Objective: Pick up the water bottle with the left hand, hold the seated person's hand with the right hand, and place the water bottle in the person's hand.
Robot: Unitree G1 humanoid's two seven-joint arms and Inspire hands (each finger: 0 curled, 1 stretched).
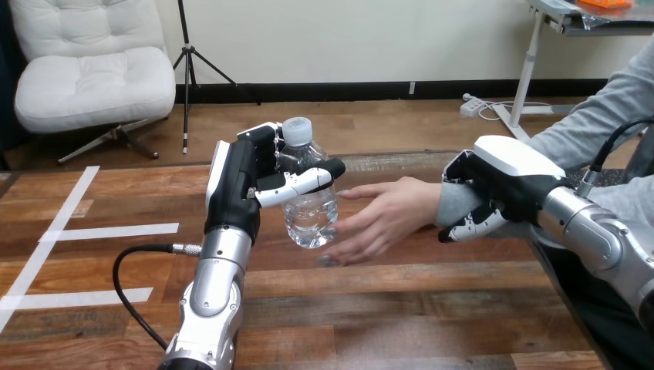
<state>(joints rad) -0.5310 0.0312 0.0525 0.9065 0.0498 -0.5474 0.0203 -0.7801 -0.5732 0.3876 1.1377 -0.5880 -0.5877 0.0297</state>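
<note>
A clear water bottle (307,193) with a pale cap is held upright above the table, my left hand (247,181) curled round it with the thumb across its front. The person's hand (382,218) reaches in from the right, palm open, its fingertips touching the bottle's lower part. My right hand (493,193) sits on the person's wrist at the grey sleeve, fingers curled round it from above.
The wooden table (401,308) stretches below both arms. White tape strips (116,231) lie on the table's left part. A black cable (127,285) loops beside my left forearm.
</note>
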